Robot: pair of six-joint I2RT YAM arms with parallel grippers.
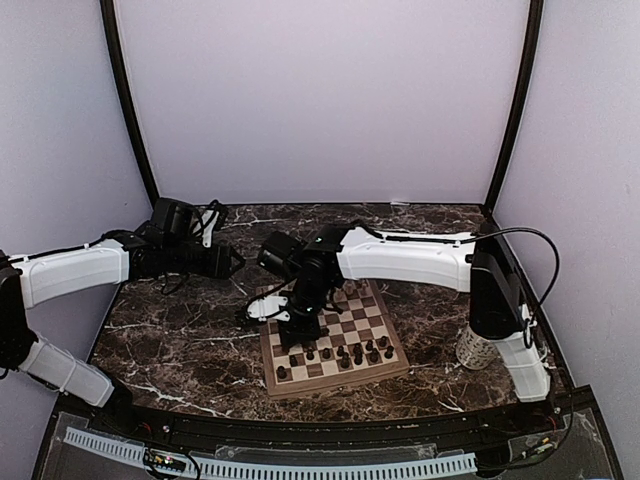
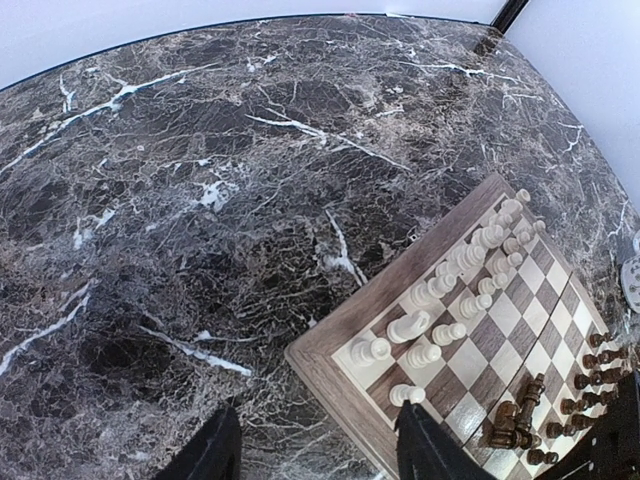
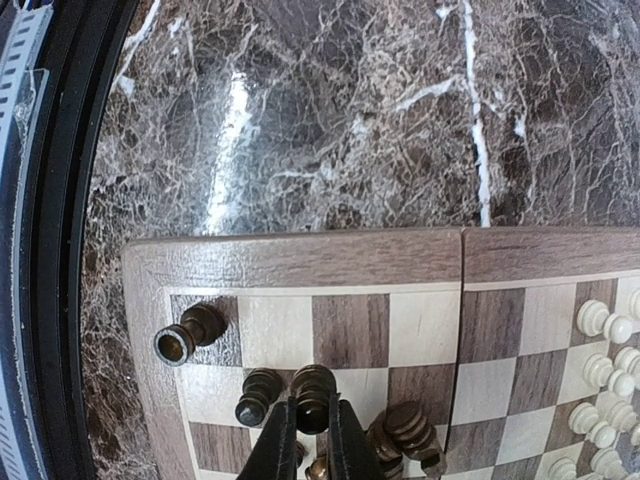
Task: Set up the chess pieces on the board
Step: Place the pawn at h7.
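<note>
On the near half of the board (image 1: 335, 382), which sits at the middle of the marbled desk (image 2: 200, 200), the dark pieces (image 1: 345, 356) are only partly in order. One stands alone on a corner square of the near rank, a few stand on the rank behind it, and at least two lie tipped on their sides. The right claw (image 3: 312, 425) hangs over that second rank, its fingers nearly closed around a dark piece (image 3: 313, 385) upright just beside a standing neighbour. By my reading, the dark back rank is the main work left. Farther across the board, the pale pieces (image 2: 470, 255) stand in two fairly neat rows along the far edge, so that side looks close to done. Beyond and to the left, the left claw (image 2: 315, 410) hovers over bare desk, fingers spread with nothing between them. A speckled mug (image 1: 475, 350) stands by the right arm's base. No brand, label or writing can be read in any view.
</note>
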